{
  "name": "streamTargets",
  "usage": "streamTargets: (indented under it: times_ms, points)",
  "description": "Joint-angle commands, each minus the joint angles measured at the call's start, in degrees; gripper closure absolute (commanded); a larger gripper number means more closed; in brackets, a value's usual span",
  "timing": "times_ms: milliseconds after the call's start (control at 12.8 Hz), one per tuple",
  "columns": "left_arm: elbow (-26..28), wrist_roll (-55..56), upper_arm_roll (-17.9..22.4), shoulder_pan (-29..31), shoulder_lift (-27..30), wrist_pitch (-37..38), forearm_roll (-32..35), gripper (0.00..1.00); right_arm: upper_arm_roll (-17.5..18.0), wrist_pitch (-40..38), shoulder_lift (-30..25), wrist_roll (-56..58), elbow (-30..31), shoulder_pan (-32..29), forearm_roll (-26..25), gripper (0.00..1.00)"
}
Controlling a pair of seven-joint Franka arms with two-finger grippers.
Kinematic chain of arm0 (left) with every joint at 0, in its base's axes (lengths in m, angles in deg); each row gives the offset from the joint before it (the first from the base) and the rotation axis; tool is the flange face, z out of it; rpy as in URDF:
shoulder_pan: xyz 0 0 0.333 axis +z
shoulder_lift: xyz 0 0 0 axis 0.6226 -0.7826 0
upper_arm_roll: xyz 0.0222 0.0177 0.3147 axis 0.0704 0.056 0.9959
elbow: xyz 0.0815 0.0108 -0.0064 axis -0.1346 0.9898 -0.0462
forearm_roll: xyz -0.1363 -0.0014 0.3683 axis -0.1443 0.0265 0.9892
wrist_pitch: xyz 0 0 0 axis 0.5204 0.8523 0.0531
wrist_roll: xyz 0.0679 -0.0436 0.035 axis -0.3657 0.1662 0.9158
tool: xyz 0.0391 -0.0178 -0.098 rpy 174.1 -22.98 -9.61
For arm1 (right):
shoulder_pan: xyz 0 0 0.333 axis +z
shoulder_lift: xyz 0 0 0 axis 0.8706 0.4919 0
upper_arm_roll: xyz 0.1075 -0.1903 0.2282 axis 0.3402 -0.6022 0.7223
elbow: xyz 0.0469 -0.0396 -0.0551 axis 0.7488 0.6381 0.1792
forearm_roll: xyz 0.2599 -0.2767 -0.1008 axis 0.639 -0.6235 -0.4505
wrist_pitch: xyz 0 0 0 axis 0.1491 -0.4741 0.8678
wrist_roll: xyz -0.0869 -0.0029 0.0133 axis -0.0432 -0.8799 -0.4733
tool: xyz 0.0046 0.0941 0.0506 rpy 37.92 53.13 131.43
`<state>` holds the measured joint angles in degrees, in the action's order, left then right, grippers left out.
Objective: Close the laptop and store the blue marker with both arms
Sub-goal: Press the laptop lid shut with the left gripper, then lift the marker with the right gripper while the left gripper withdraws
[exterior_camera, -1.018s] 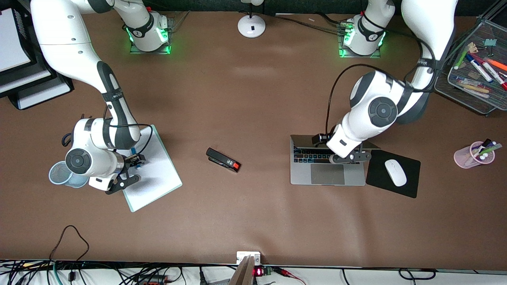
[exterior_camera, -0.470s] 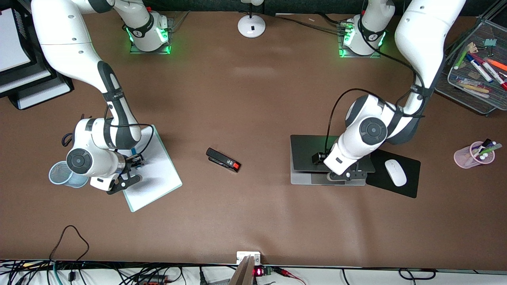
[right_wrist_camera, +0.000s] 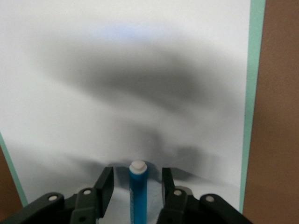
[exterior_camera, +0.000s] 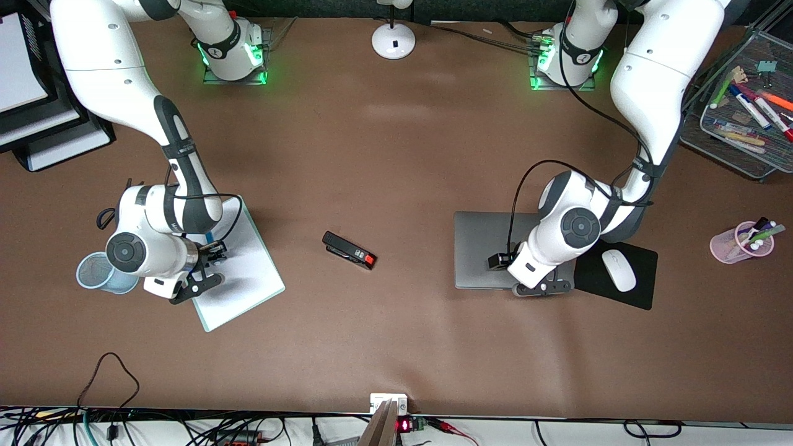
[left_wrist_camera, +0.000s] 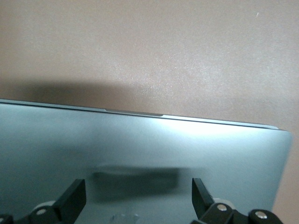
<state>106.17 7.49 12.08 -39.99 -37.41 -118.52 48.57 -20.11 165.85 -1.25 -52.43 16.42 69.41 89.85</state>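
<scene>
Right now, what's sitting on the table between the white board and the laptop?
In the front view, a black stapler with a red end lies alone between the white board and the closed laptop; brown table around it.

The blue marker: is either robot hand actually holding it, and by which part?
Not yet. The blue marker lies between the right end effector's open fingers, ungripped. The left end effector, open, holds nothing above the closed laptop.

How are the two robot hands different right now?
The left gripper is over the closed laptop, fingers spread wide and empty. The right gripper is over the whiteboard, fingers on either side of the blue marker, not yet clamping it. Both are black with two fingers.
</scene>
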Motion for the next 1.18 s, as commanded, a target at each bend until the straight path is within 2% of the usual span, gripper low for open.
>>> streamTargets:
  times_ms: [0, 157, 392, 627, 783, 1097]
  points:
    - [-3.4, 0.4, 0.5, -1.4, -2.3, 0.5, 1.5, 0.00, 0.2, 0.2, 0.4, 0.1, -0.4, -0.2, 0.8, 0.59]
    - [-4.6, 0.2, 0.9, -0.5, -1.3, 1.2, 1.6, 0.00, 0.2, 0.2, 0.4, 0.1, -0.4, -0.1, 0.8, 0.70]
    - [-7.0, 0.0, 0.7, 1.0, 3.6, 9.9, 1.6, 0.00, 0.2, 0.2, 0.4, 0.0, -0.4, -0.2, 0.9, 0.84]
    - [-7.1, -0.1, 0.4, 3.4, 9.8, 13.9, 1.7, 0.00, 0.2, 0.2, 0.5, 0.0, -0.4, -0.4, 0.9, 0.88]
    - [-7.1, -0.2, 0.2, 4.7, 13.8, 18.0, 1.6, 0.00, 0.2, 0.0, 0.2, 0.0, -0.5, -0.4, 0.9, 0.95]
    - [-7.1, -0.9, -0.2, 5.3, 22.4, 27.6, 1.0, 0.00, 0.2, -0.2, -0.5, 0.5, -0.8, -0.3, 0.7, 0.99]
